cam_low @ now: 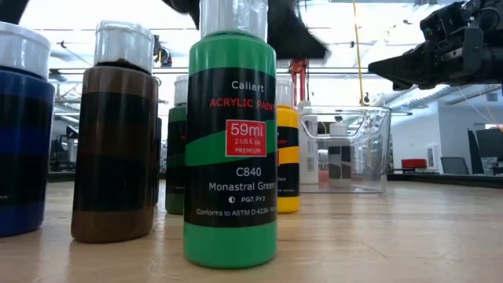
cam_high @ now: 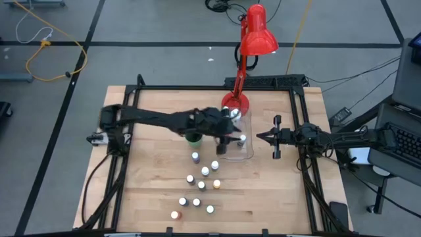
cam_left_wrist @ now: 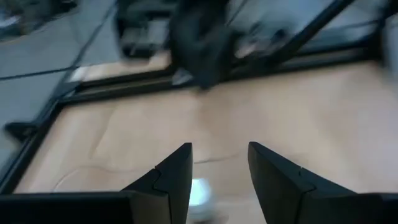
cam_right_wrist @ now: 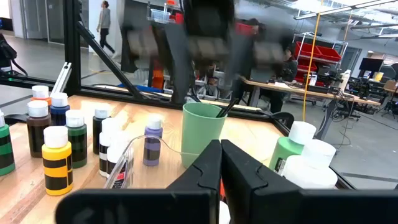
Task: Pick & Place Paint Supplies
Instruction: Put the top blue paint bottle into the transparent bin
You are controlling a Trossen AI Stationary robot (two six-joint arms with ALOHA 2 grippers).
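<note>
Right now my left gripper hangs over the clear bin near the middle of the table, its fingers spread with nothing between them; past them my wrist camera catches a white bottle cap below the gap. My right gripper waits just to the right of the bin with its fingers pressed together and empty.

The bin stands beside the base of the red lamp, and at least one white-capped bottle shows inside it. The green cup sits to the left of the bin, partly under my left arm, with dark brush handles sticking out of it.

The rest of the small paint bottles remain scattered on the wood nearer the front edge, a loose cluster of white caps outside the bin. Closest to the low camera stands a green bottle, with a brown bottle and a blue bottle to its left and a yellow bottle behind it.
</note>
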